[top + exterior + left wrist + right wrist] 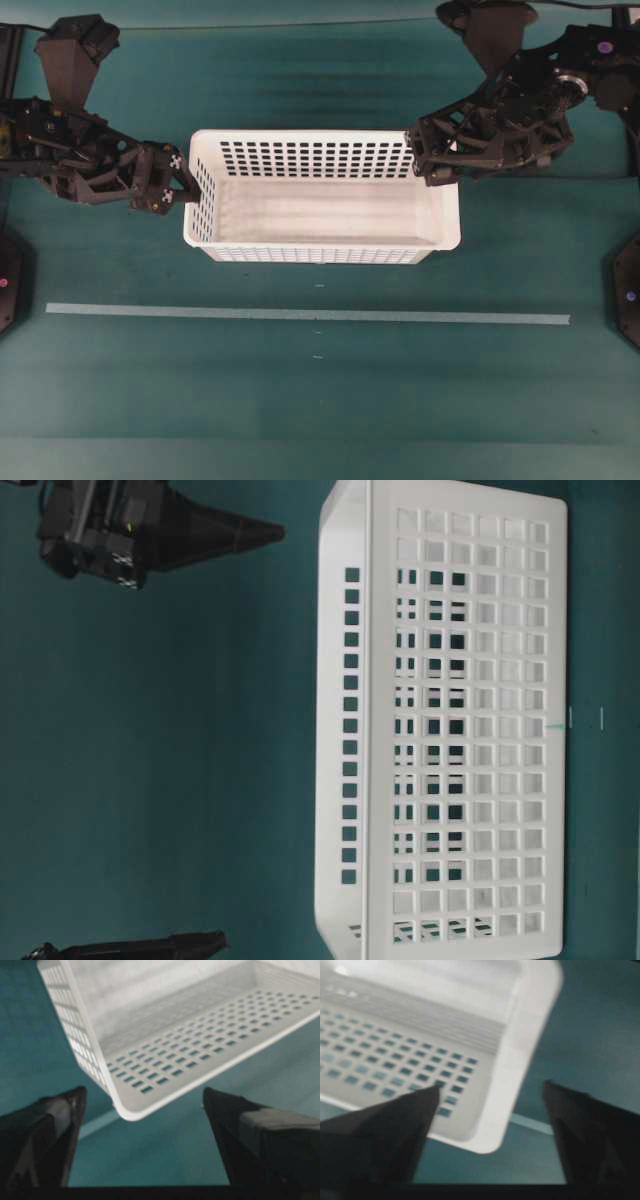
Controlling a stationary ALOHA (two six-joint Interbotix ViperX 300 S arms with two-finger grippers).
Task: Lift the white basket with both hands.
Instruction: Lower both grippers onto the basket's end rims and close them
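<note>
Table: green surface, pale tape strip across it.
White basket: standing on the table beyond the strip, upright, between both arms.
Left gripper: at the basket's left end, jaws spread wide, holding nothing.
Right gripper: at the right rear corner, jaws spread wide, holding nothing.

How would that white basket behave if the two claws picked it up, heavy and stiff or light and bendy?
Probably light: the white basket is empty, and its thin walls are full of holes. Likely fairly stiff, thanks to the rounded rim and solid floor, though its long sides might flex a little. Being wide and low, it seems unlikely to tip, but smooth plastic could slip.
</note>
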